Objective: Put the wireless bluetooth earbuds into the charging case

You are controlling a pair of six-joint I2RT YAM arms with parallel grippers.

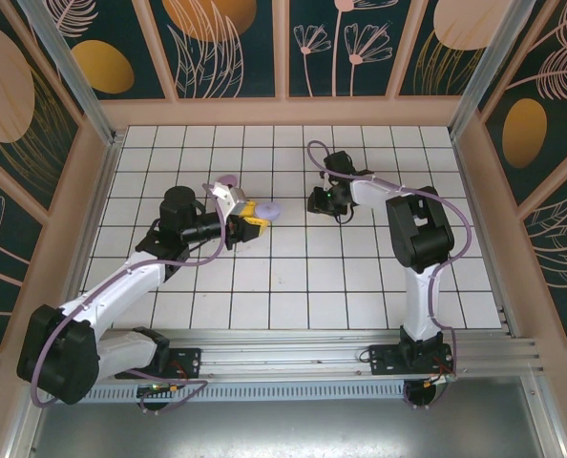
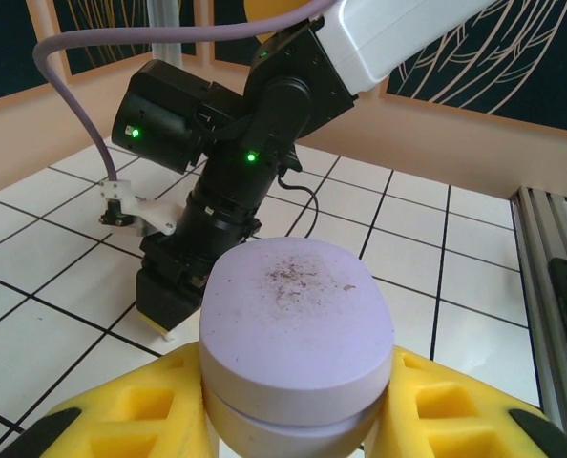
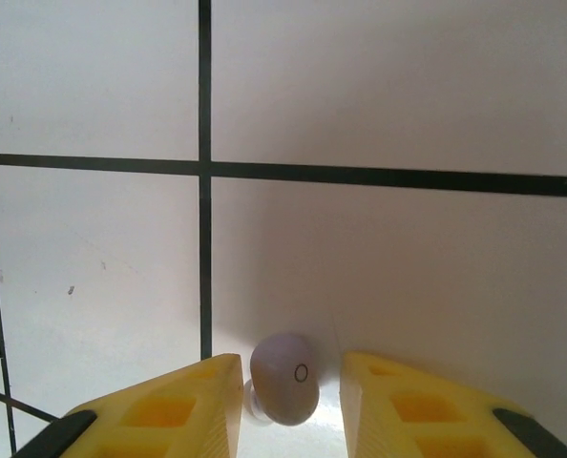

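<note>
White tiled table (image 1: 293, 286), with both arms reaching out over the middle. Left gripper (image 1: 253, 216) is clenched on the charging case (image 2: 298, 334) — a lilac oval with a seam round its side and dark grit on top, pinched by its flanks between the yellow fingers (image 2: 436, 405). The lid looks closed. The case is held clear of the tiles. A second lilac oval (image 1: 226, 181) lies just beside that wrist.

Right gripper (image 1: 324, 200) points down at the table, well apart from the case. Its jaws are closing and straddle one earbud (image 3: 285, 379), with a thin gap on each side and no contact. The earbud sits on a tile just right of a dark grout line (image 3: 205, 248), its small ring mark facing the camera.

Handling, as a guess: the earbud is tiny, very light, hard, smooth and rounded — likely to squirt out or roll if pinched off-centre. Best taken across the widest part of the body, low down, with gentle squeeze. The case is stiff, and probably needs opening first.
</note>
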